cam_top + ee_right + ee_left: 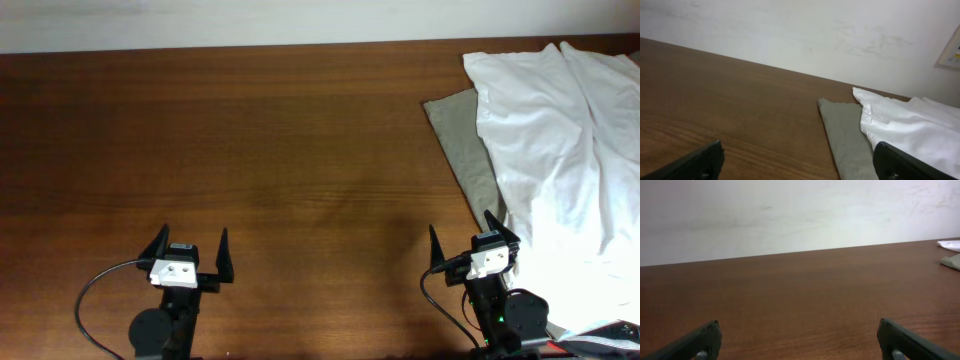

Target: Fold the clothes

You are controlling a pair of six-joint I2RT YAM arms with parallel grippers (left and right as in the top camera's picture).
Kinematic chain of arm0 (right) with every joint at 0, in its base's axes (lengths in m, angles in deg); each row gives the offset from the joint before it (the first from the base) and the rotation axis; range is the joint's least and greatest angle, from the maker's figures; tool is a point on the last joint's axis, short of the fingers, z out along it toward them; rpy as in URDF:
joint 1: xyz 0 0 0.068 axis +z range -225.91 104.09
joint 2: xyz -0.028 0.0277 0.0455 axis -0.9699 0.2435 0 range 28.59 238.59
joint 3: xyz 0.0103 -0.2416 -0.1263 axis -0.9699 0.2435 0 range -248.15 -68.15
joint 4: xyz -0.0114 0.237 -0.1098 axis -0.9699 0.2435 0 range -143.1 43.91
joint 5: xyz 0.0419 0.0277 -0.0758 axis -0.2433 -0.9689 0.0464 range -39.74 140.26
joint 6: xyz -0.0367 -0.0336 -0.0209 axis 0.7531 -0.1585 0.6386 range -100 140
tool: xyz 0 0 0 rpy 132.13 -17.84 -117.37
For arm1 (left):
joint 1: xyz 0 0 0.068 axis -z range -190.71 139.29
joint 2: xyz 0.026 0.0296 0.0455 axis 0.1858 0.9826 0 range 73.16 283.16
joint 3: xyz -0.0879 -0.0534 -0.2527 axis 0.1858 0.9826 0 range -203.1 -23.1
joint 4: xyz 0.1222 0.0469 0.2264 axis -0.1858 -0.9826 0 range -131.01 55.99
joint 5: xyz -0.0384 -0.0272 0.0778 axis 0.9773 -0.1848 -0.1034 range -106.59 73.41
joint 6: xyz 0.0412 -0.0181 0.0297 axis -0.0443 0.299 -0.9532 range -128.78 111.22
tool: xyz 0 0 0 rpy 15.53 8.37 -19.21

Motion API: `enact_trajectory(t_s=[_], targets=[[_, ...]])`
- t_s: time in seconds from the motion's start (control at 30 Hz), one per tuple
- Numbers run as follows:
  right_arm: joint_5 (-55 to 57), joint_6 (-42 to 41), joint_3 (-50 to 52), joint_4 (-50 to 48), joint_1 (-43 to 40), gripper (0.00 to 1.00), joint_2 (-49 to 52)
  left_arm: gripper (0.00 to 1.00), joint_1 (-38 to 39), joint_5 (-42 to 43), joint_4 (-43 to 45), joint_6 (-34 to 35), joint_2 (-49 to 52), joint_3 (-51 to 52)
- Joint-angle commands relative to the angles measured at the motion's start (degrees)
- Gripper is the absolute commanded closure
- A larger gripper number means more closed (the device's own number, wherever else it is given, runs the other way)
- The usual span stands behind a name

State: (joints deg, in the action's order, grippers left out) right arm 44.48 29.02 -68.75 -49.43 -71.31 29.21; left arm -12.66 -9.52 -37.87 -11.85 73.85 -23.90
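While the left gripper and right gripper both sit spread wide and empty, the white shirt lies heaped at the table's right edge over a khaki cloth, long axis near-to-far, just beside the right gripper.

Ahead and right of the right gripper, the white garment runs off the overhead view's right edge and hides most of the khaki-grey garment beneath it. The wrist view's lower part shows the gripper's fingertips.
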Motion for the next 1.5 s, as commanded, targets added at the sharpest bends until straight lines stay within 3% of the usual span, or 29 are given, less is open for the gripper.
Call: enact_trajectory(t_s=[0.0,0.77,0.97,1.13,1.3,1.47], targets=[[0.5,-0.3,0.3,0.4,0.4,0.01,-0.4,0.01,0.1,0.6,-0.1,-0.9,-0.3,0.3],[0.0,-0.5,0.3,0.4,0.4,0.01,-0.4,0.01,0.1,0.7,0.1,-0.9,-0.3,0.3],[-0.2,-12.7,-0.1,0.8,0.4,0.01,-0.4,0.01,0.1,2.8,0.3,-0.4,-0.3,0.3],[0.1,-15.3,-10.3,13.3,0.2,0.01,0.1,0.01,0.1,4.3,-3.1,2.6,0.0,-3.5],[0.3,-15.3,-21.0,19.4,0.2,0.01,9.5,0.01,0.1,4.3,-10.4,2.6,7.8,-14.2],[1.2,-15.3,-30.9,22.4,0.2,0.01,29.1,0.01,0.1,4.1,-10.6,2.6,22.6,-23.1]])
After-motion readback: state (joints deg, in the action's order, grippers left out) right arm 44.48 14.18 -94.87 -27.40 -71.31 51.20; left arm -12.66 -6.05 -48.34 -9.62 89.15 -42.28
